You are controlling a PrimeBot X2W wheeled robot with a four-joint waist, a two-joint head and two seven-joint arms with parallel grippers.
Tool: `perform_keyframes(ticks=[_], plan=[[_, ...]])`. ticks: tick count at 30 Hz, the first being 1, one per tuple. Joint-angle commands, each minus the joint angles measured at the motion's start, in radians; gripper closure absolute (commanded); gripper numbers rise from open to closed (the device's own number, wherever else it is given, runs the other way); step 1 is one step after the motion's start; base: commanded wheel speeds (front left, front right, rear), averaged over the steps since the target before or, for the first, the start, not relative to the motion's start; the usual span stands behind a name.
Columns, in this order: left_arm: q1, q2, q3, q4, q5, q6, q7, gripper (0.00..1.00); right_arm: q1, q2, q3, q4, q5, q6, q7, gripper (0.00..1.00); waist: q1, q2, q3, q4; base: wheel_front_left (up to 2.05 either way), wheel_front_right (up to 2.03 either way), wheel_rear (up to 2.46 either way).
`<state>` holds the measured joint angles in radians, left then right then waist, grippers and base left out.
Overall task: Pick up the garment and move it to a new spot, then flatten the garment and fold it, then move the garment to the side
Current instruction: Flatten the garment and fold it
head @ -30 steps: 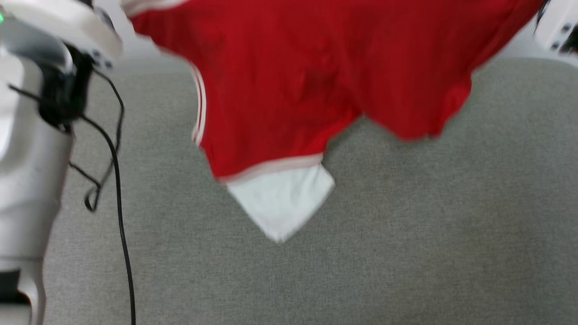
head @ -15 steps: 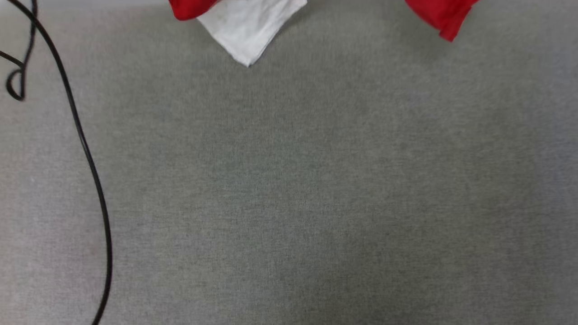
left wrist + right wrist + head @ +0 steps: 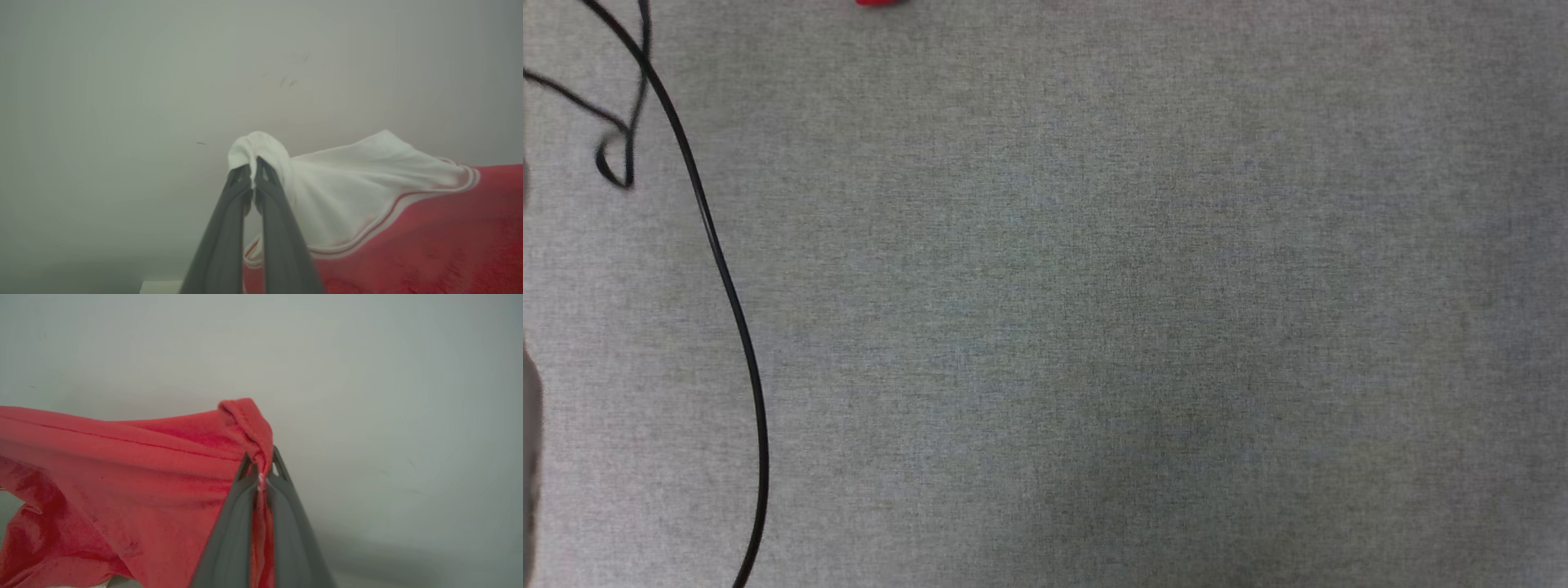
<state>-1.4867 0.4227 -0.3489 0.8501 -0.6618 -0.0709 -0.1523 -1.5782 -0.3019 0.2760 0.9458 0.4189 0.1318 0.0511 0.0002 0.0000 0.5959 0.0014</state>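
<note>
The left gripper (image 3: 253,168) is pinched tight on a bunched fold of the garment's (image 3: 367,196) white sleeve. The right gripper (image 3: 260,463) is closed just as tightly on a red hem corner. Between them the garment hangs in the air before a pale wall (image 3: 122,81). In the head view a red sliver of it shows at the top edge, above the grey surface (image 3: 1094,327).

Both bites look small, and the fabric is thin. A hard pull apart or a quick swing could slip one corner free, and the garment would land crumpled. One gripper has sleeve and the other hem (an uneven pair), so it may lie down skewed. The cable (image 3: 727,286) on the left of the surface could also snag the trailing cloth.
</note>
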Motion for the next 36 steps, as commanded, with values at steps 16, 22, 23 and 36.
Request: perform_keyframes(ticks=[16,22,23,36], plan=[[0.642,-0.069,-0.02,0.025,-0.137,-0.055,-0.095,1.0,0.645,-0.08,0.188,-0.056,0.225,-0.002,-0.091,1.0,-0.0002,0.0,-0.254,0.038,0.0,0.0,0.0],[0.875,-0.045,0.001,-0.028,-0.169,-0.055,-0.108,1.0,0.863,-0.106,0.19,-0.107,0.286,-0.002,-0.125,1.0,-0.0002,0.0,-0.375,0.028,0.0,0.0,0.0],[0.91,-0.041,0.004,-0.044,-0.171,-0.052,-0.11,1.0,0.891,-0.112,0.185,-0.121,0.294,-0.003,-0.13,1.0,-0.0002,0.0,-0.391,0.026,0.0,0.0,0.0],[1.384,0.003,0.045,-0.367,-0.229,0.1,-0.076,1.0,1.287,-0.134,0.073,-0.298,0.252,-0.006,-0.107,1.0,-0.0002,0.0,-0.577,0.012,0.0,0.0,0.0]])
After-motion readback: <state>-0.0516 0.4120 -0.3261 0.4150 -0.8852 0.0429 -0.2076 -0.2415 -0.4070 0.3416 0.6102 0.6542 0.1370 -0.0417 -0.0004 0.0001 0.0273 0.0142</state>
